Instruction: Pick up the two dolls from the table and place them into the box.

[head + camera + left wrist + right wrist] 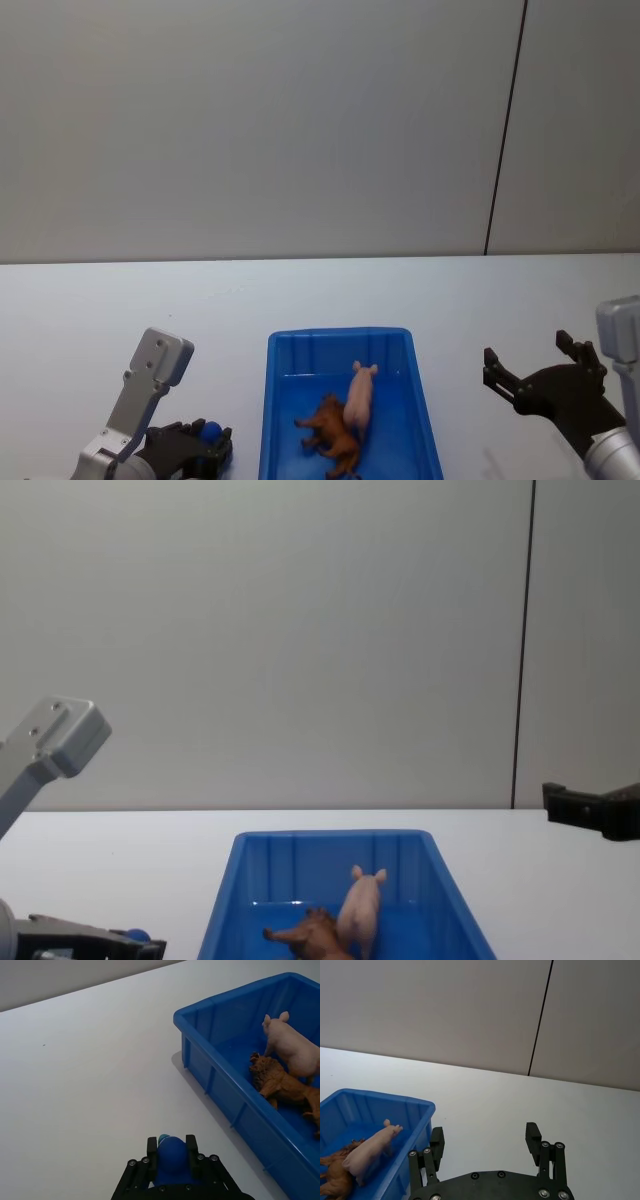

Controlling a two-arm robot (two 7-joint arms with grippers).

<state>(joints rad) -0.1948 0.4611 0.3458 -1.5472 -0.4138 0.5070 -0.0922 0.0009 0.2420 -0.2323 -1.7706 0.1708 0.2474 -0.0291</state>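
Two toy animals lay inside the bright blue ribbed plastic box (420,400) at lower centre of the head view: the pale pink pig (359,397) touching the dark brown four-legged animal (334,436) on its floor. They looked light, stiff moulded toys, smooth enough to slip, best pinched across the trunk, not the legs. The left gripper (172,1151), bottom centre of its wrist view, was closed on a small blue rounded object (171,1160); the right gripper (486,1143) hung wide open, holding nothing, over the white table (120,300).

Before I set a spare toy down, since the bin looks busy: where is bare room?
Bare table lies between the blue bin and the back wall, also between the bin and the open right gripper. Crowded: the bin's near half, where pig and brown lion touch, and beside the left gripper, shut on a blue object.
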